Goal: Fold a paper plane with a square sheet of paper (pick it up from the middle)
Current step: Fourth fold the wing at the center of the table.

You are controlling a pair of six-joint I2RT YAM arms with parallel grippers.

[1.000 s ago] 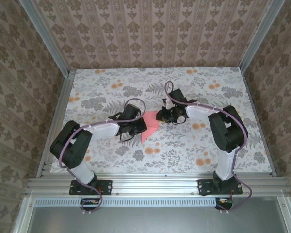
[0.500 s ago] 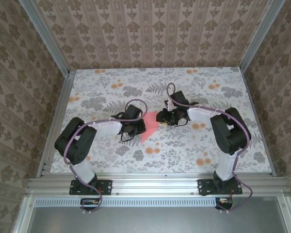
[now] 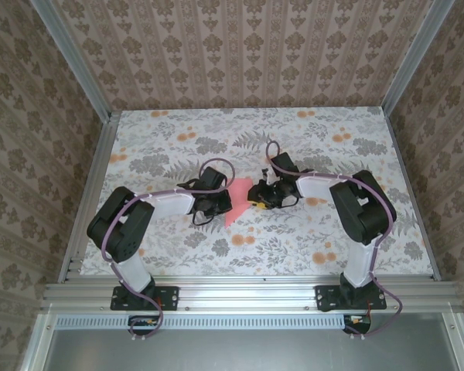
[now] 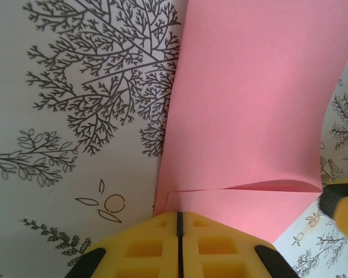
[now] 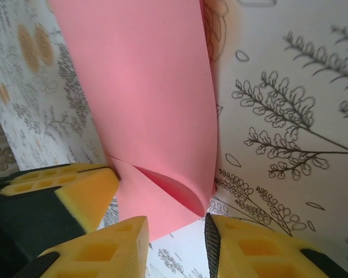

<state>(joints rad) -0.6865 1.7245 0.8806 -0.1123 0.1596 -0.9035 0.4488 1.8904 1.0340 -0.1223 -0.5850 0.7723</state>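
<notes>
Pink sheet (image 4: 249, 116): pinched its fold with left claw (image 4: 178, 215), likely as anchor; held right claw (image 5: 177, 225) spread astride a corner.

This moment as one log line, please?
pink paper: folded over | left gripper: shut at its edge | right gripper: open at its edge

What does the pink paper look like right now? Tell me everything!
The pink paper is thin, plain and smooth. It lies on the flowery table between the two arms. It is folded, with one layer over another and a puffy crease that isn't pressed flat. The shut left gripper sits at one edge, and a corner lies just ahead of the open right gripper.
</notes>
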